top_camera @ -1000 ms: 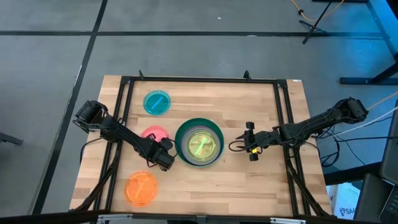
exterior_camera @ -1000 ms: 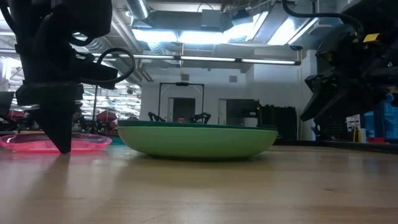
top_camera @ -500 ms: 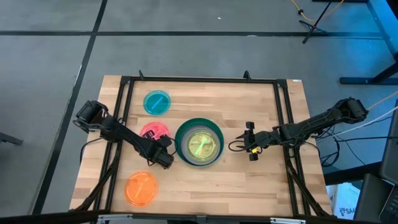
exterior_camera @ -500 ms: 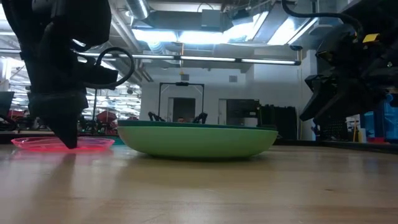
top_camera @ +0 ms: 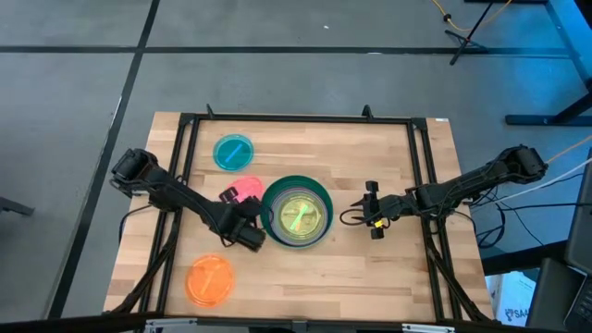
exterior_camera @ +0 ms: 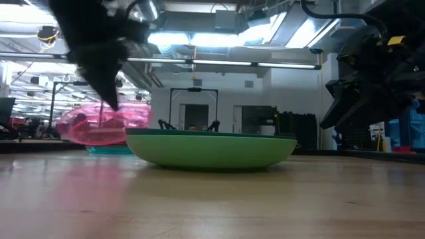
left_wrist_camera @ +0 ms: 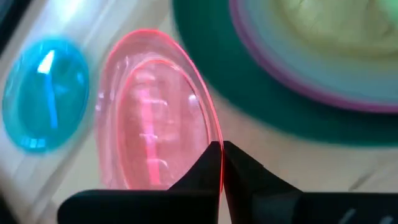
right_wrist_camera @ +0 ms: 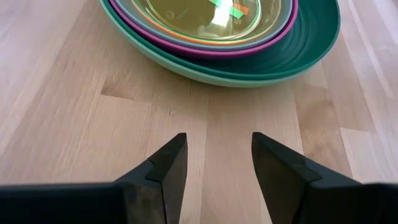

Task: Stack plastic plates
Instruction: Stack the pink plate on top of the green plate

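A stack of plates [top_camera: 296, 213] sits mid-table: dark green and mint green outermost, then magenta, with lime on top [right_wrist_camera: 217, 18]. My left gripper [top_camera: 244, 220] is just left of the stack, shut on the red-pink plate [top_camera: 238, 193], which shows raised in the low view [exterior_camera: 103, 125]. A cyan plate [top_camera: 233, 153] lies flat toward the far left. An orange plate [top_camera: 210, 280] lies flat near the left front. My right gripper [top_camera: 371, 211] waits open, right of the stack [right_wrist_camera: 214, 162]. My left gripper pinches the rim [left_wrist_camera: 214, 140] of the red-pink plate between its two shut fingers [left_wrist_camera: 242, 171], at the plate's near edge. The plate is lifted clear of the table and tilted up on edge, its body reaching away from the fingers toward the far side.
A black frame [top_camera: 296, 118] runs along the table's far and side edges. Bare wood lies in front of the stack and between the stack and the right gripper. The room behind shows in the low view.
My left gripper has risen and shifted slightly toward the stack, keeping shut. The red-pink plate, flat on the table a second ago, is now lifted clear and tipped up on edge beside the stack.
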Controlling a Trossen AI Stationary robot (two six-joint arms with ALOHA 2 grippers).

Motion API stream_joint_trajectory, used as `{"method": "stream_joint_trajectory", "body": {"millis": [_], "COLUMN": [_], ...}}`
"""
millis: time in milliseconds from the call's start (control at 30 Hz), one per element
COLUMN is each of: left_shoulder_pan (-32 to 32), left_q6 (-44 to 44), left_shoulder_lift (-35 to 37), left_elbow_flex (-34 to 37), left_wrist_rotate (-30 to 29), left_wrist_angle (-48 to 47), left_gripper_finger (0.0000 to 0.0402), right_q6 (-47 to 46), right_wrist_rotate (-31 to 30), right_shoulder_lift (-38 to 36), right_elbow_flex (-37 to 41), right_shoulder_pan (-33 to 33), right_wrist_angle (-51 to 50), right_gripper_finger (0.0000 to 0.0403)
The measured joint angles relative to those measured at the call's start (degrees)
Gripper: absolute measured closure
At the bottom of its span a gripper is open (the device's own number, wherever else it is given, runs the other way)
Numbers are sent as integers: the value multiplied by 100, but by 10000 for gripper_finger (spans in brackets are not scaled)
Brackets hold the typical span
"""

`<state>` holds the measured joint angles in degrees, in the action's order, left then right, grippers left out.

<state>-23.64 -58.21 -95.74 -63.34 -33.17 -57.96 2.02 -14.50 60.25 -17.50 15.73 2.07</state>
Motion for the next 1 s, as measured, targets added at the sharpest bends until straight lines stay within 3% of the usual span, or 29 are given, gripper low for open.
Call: {"method": "stream_joint_trajectory", "body": {"millis": [267,400,733,1000], "left_shoulder_pan": [-6,-4,-4,0], "left_q6": [918,1659,3497,4015], "left_shoulder_lift": [3,11,11,-7], "left_elbow_flex": [-816,-915,-915,-915], "left_wrist_rotate": [-523,-678,-441,125], "left_wrist_angle": [276,1001,3139,3813], "left_gripper_finger": [397,397,397,397], "right_q6": [0,0,0,0], "right_wrist_rotate": [0,0,0,0], "right_shoulder_lift": [0,0,0,0], "right_elbow_flex": [0,0,0,0], "right_shoulder_pan": [1,0,0,0], "right_wrist_angle": [-4,-4,-7,-44], "right_gripper_finger": [233,233,233,233]}}
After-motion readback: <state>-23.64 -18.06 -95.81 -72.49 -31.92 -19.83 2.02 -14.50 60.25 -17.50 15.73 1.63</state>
